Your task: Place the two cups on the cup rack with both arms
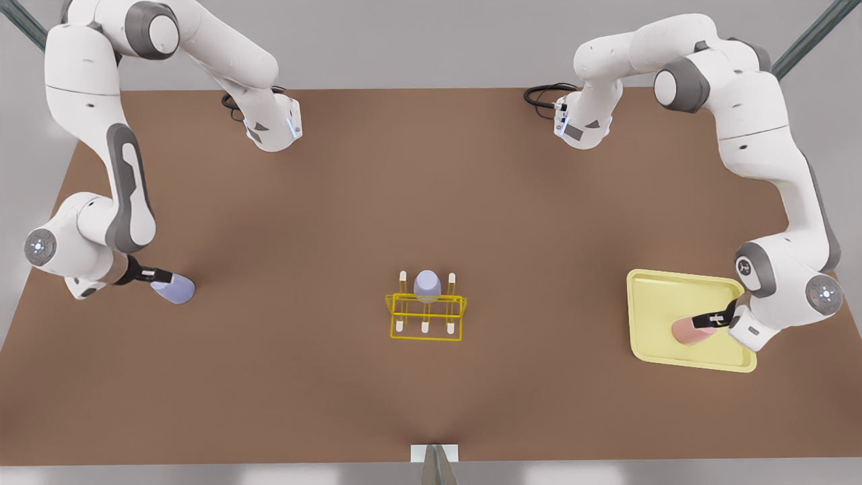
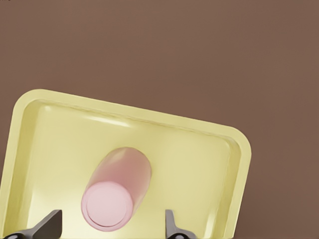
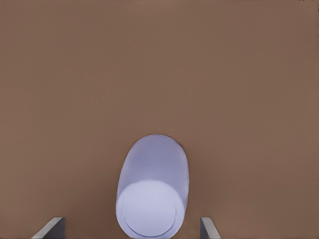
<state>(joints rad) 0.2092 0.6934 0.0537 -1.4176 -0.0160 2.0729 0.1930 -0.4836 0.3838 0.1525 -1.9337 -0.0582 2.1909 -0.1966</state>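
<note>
The salmon pink cup (image 1: 688,331) stands upside down in the pale-yellow tray (image 1: 650,303) at the front view's right. My left gripper (image 1: 715,319) is open around it, fingers (image 2: 50,222) standing clear on either side of the cup (image 2: 117,188). At the front view's left, a lavender-blue cup (image 1: 174,288) stands upside down on the table. My right gripper (image 1: 159,275) straddles this cup (image 3: 153,186), open, with fingertips (image 3: 208,227) apart from its sides. The yellow wire cup rack (image 1: 426,318) stands at the table's middle.
A duller grey-lavender cup (image 1: 427,285) sits upside down on a back peg of the rack. The tray's raised rim (image 2: 134,110) surrounds the pink cup. Brown table (image 1: 431,188) stretches between the arms and the rack.
</note>
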